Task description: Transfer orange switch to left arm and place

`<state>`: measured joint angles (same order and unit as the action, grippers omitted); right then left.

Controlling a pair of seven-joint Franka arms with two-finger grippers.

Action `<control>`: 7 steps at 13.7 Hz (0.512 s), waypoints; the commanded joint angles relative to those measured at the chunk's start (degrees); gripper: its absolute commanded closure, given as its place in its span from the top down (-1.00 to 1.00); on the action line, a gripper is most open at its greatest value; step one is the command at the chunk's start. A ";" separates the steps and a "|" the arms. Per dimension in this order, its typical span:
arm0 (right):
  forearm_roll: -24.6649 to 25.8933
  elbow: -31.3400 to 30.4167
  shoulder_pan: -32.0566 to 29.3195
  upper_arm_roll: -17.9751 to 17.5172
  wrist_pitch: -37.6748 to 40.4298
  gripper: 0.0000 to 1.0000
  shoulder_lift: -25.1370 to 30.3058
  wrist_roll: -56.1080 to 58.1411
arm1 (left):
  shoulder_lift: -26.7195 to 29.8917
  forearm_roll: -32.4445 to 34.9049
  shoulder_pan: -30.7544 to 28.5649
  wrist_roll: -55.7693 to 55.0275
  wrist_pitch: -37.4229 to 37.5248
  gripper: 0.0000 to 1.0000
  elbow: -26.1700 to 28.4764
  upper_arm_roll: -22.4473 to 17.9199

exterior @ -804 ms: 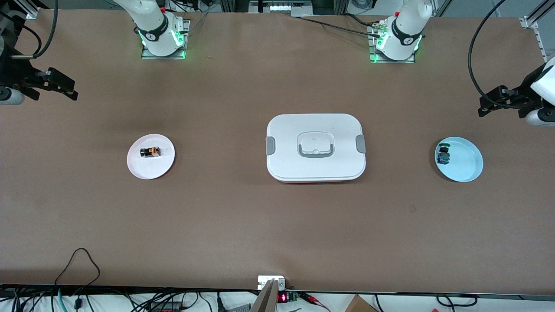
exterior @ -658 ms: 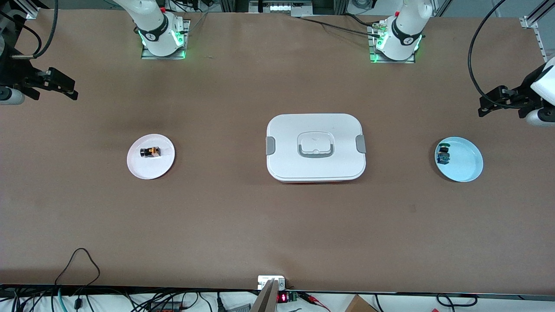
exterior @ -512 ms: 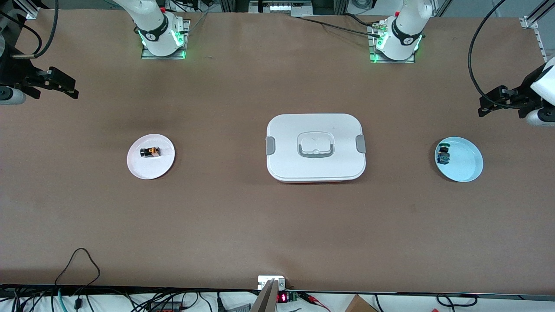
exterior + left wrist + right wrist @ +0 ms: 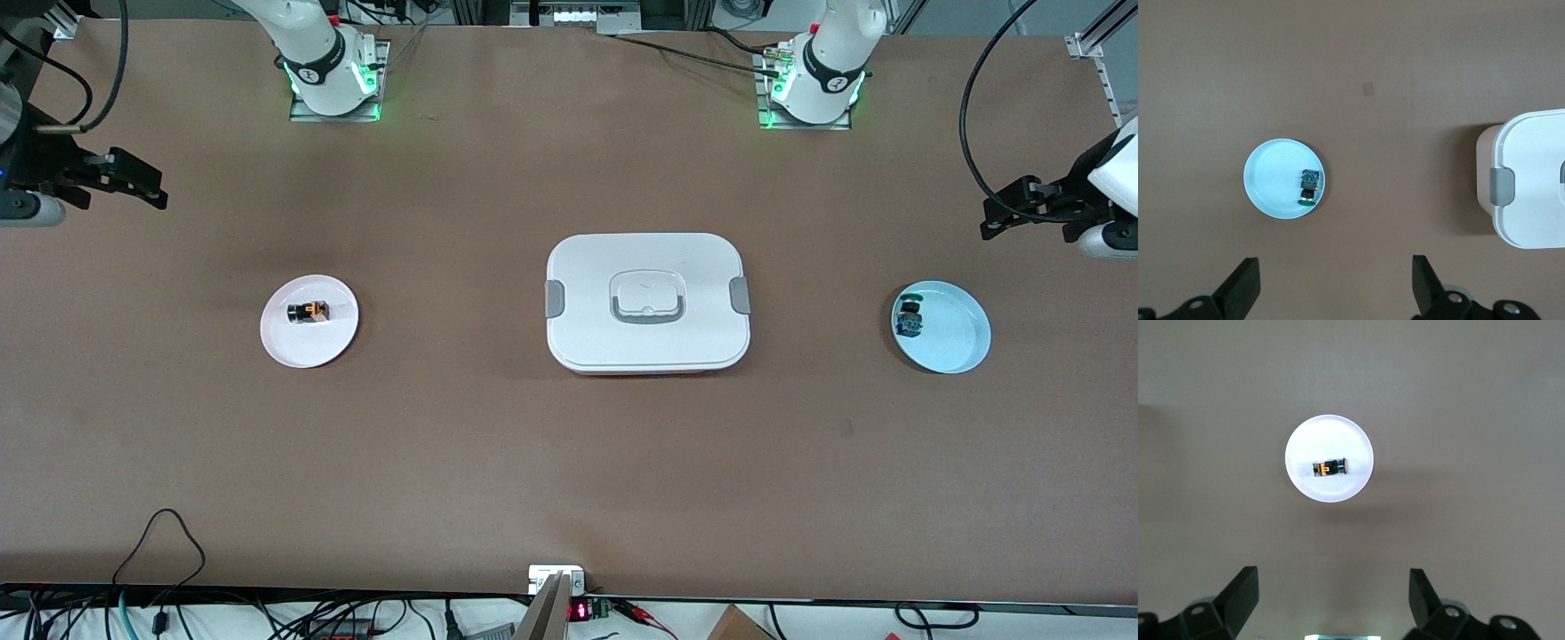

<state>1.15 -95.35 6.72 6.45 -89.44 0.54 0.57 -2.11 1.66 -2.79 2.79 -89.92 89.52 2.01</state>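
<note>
The orange switch (image 4: 308, 311) lies on its side on a white plate (image 4: 311, 347) toward the right arm's end of the table. It also shows in the right wrist view (image 4: 1330, 467). My right gripper (image 4: 153, 189) is open and empty, up over the bare table at that end, apart from the plate. In its wrist view (image 4: 1331, 600) nothing lies between the fingers. The white box (image 4: 647, 267) stands at mid table, lid on. My left gripper (image 4: 991, 222) is open and empty over the table at the left arm's end, as its wrist view (image 4: 1335, 287) shows.
A light blue plate (image 4: 956, 333) toward the left arm's end holds a small part with a green cap and blue body (image 4: 908, 317). Both show in the left wrist view: the plate (image 4: 1268, 177), the part (image 4: 1309, 187), and the box's end (image 4: 1531, 167).
My right gripper has shifted slightly over its end of the table. The left arm, the switch, the plates and the box have not moved.
</note>
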 commanded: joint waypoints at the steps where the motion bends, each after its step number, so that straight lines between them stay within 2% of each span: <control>1: 0.25 1.66 -0.40 -0.47 -0.73 1.00 -3.43 0.40 | -0.87 -0.87 -0.29 0.20 1.33 1.00 -1.89 0.01; 7: 0.69 1.22 -0.57 -0.38 -8.45 1.00 -10.72 0.40 | -0.96 -0.69 -0.29 0.37 1.24 1.00 -1.98 0.01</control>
<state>1.17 -95.26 6.67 6.47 -96.00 -7.60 0.57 -2.13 1.66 -2.79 2.79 -89.92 89.48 2.01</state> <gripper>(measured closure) 0.000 0.000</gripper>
